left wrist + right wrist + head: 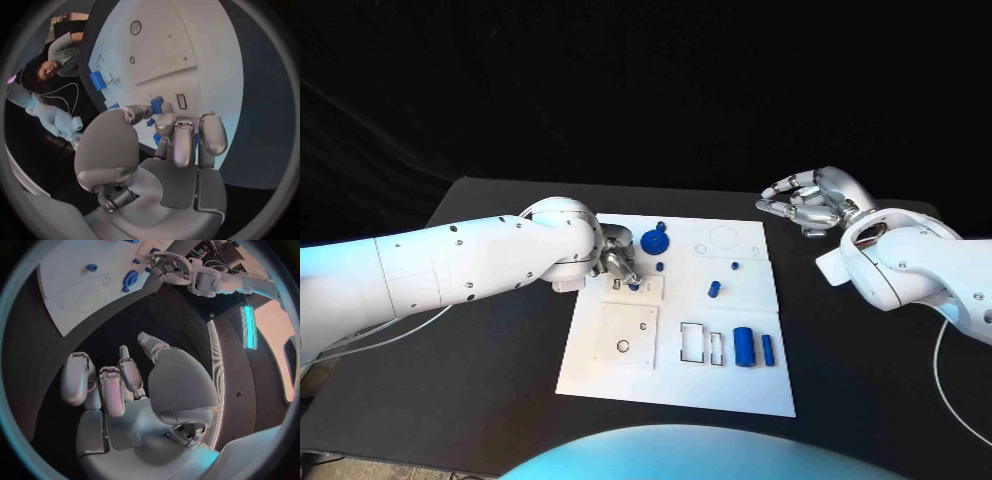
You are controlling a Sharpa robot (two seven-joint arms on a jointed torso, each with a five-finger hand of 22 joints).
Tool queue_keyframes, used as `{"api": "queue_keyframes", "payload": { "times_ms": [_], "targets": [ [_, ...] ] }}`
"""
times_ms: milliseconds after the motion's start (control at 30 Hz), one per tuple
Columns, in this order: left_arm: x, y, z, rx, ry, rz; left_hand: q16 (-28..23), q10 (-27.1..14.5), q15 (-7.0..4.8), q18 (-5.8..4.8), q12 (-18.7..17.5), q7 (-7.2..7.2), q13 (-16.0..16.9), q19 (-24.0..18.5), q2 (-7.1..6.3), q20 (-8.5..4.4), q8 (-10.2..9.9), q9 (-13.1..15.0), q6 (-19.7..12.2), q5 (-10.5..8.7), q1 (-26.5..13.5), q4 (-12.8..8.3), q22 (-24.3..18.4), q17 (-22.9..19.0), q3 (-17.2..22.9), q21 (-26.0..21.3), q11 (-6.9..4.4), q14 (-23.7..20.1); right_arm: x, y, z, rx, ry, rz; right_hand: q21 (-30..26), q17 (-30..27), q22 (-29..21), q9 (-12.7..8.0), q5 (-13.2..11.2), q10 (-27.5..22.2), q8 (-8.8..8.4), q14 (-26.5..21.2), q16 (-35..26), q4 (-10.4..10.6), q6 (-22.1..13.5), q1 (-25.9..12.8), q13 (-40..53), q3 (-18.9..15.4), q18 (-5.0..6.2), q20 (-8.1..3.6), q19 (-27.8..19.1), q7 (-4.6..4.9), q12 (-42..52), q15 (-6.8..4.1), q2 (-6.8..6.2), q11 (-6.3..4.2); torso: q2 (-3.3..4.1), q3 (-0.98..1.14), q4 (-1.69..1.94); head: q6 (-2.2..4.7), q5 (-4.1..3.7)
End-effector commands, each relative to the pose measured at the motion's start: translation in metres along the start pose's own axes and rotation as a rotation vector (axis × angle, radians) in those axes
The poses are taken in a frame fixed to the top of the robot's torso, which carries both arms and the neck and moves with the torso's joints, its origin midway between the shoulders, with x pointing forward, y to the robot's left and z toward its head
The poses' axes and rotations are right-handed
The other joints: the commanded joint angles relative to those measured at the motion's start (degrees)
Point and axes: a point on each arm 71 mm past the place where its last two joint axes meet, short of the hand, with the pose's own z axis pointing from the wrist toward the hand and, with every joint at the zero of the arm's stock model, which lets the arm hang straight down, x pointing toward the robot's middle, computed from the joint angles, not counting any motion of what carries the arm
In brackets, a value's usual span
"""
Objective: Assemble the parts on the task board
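The white task board [733, 385] lies mid-table. My left hand [620, 262] hovers low over its upper left part, by a small oblong plate [646, 291]. In the left wrist view the thumb and a finger [166, 120] pinch a small blue part [156, 105] beside a slot [181, 101]. A blue gear [655, 243] sits just past the hand. Small blue pieces [714, 289] lie mid-board. A blue cylinder [744, 347] and a thinner one [767, 349] lie lower right. My right hand [805, 200] hangs above the bare table to the board's right, fingers loosely bent, holding nothing.
A raised white plate [626, 335] with holes sits on the board's lower left. Rectangular outlines [694, 342] lie beside the cylinders. A drawn circle [727, 237] marks the board's far right corner. Black table [877, 380] surrounds the board. The right wrist view shows the gear [130, 277] and my left hand [175, 267].
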Motion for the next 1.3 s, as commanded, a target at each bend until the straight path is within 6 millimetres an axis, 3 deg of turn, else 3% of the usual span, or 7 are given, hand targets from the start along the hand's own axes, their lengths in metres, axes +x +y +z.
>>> {"api": "queue_keyframes", "payload": {
  "times_ms": [33,500,867,1067,1300],
  "targets": [
    [0.0033,-0.0029,0.0010,0.005,0.024,0.014,0.27,0.52,-0.46,-1.13,0.37,-0.51,0.08,0.40,0.31,0.13,0.35,0.23,0.26,-0.33,-0.70,-12.44,0.05,2.19,12.13,0.17,0.00,2.61,0.0007,0.0007,-0.0002,-0.011,0.004,-0.003,-0.20,5.21,1.39,0.09,0.21,-0.37,0.30,3.72,-0.27,0.38,-0.23,0.09,-0.06,-0.02,0.65,-0.11,-0.34,0.01,-0.21,-0.23,-0.35,0.14,-0.02,0.02,-0.02,-0.09,-0.04],
    [0.0026,-0.0024,0.0029,0.002,0.026,0.010,0.25,0.88,-0.93,-1.21,0.97,-1.52,0.48,0.51,-0.55,-0.02,-0.11,0.72,1.00,-0.95,-5.42,-6.98,0.21,2.21,5.43,-0.20,-0.64,2.62,0.0003,0.0003,-0.0005,-0.012,0.001,-0.003,-0.44,5.00,1.22,0.11,0.22,-0.56,0.37,3.67,-0.37,0.57,-0.36,-0.04,-0.30,-0.12,0.71,-0.11,-0.46,0.03,-0.39,-0.23,-0.37,0.16,-0.09,0.02,0.03,-0.32,-0.23],
    [0.0013,0.0005,0.0031,-0.003,0.019,0.004,0.25,0.86,-0.98,-1.25,1.69,-1.55,1.04,0.83,0.24,-0.14,-1.42,0.45,2.51,-0.94,-6.76,1.33,0.31,2.30,-8.49,-0.47,-0.66,2.65,-0.0001,-0.0001,-0.0007,-0.015,-0.001,-0.003,-0.77,4.70,0.98,0.12,0.20,-0.71,0.42,3.60,-0.50,0.80,-0.58,-0.24,-0.47,-0.29,0.78,-0.11,-0.64,0.06,-0.52,-0.21,-0.46,0.18,-0.08,0.02,0.03,-0.13,-0.33],
    [0.0009,0.0013,0.0028,-0.003,0.015,0.002,0.24,0.92,-0.94,-1.27,1.85,-1.49,1.17,0.93,0.73,-0.14,-1.70,0.47,2.78,-1.03,-7.61,1.58,0.41,2.29,-11.98,-0.50,-0.60,2.64,-0.0003,-0.0004,-0.0009,-0.015,-0.001,-0.003,-0.97,4.38,0.84,0.13,0.18,-0.88,0.45,3.51,-0.64,0.92,-0.69,-0.33,-0.68,-0.37,0.82,-0.11,-0.76,0.06,-0.68,-0.20,-0.50,0.19,-0.06,0.02,0.00,-0.16,-0.34],
    [-0.0013,0.0033,0.0007,-0.003,0.000,-0.012,0.24,0.95,-0.94,-1.27,1.91,-1.52,1.21,0.93,0.91,-0.15,-1.75,0.49,2.90,-1.03,-7.95,1.59,0.40,2.30,-12.94,-0.52,-0.61,2.64,-0.0005,-0.0009,-0.0010,-0.014,-0.002,-0.003,-1.14,4.22,0.72,0.14,0.17,-1.00,0.48,3.47,-0.71,1.03,-0.78,-0.41,-0.83,-0.44,0.86,-0.10,-0.85,0.07,-0.80,-0.20,-0.52,0.20,-0.12,0.02,0.06,-0.06,-0.40]
  ]
}}
